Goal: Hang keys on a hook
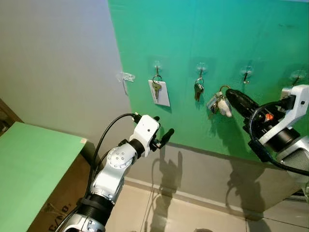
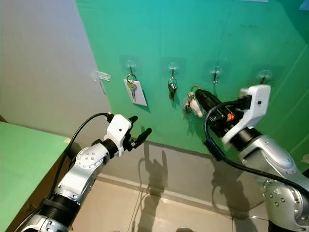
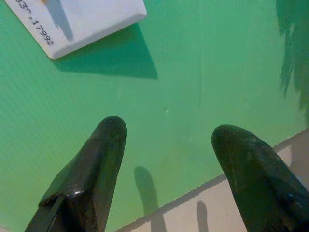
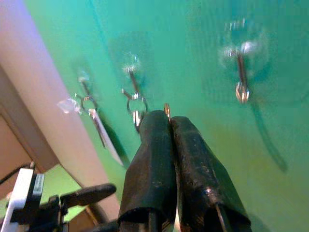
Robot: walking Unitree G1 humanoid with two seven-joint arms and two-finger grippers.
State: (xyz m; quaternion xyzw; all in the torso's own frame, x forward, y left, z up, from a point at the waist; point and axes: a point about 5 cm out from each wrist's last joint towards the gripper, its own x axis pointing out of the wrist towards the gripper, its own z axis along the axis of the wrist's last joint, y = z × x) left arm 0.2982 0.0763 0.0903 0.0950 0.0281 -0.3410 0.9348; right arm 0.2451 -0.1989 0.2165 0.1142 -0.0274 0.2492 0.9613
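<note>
A green board [image 1: 231, 34] on the wall carries a row of clear hooks. The first hook holds keys with a white tag [image 1: 160, 92], and the second holds a dark bunch of keys [image 1: 198, 90]. My right gripper [image 1: 229, 93] is shut on another key bunch with a whitish fob [image 1: 219, 104], held close to the board, below and between the second hook and the third. That third hook [image 1: 247, 75] is bare, as the right wrist view also shows [image 4: 240, 72]. A bit of metal ring [image 4: 167, 109] pokes out at the closed fingertips. My left gripper [image 1: 163, 124] hovers open, lower down near the board's bottom edge.
A fourth bare hook [image 1: 298, 76] sits at the board's right end. A piece of clear tape [image 1: 125, 76] is stuck at the board's left edge, against the grey wall. A green-topped cardboard box [image 1: 29, 169] stands at lower left, beside a tiled floor [image 1: 193, 212].
</note>
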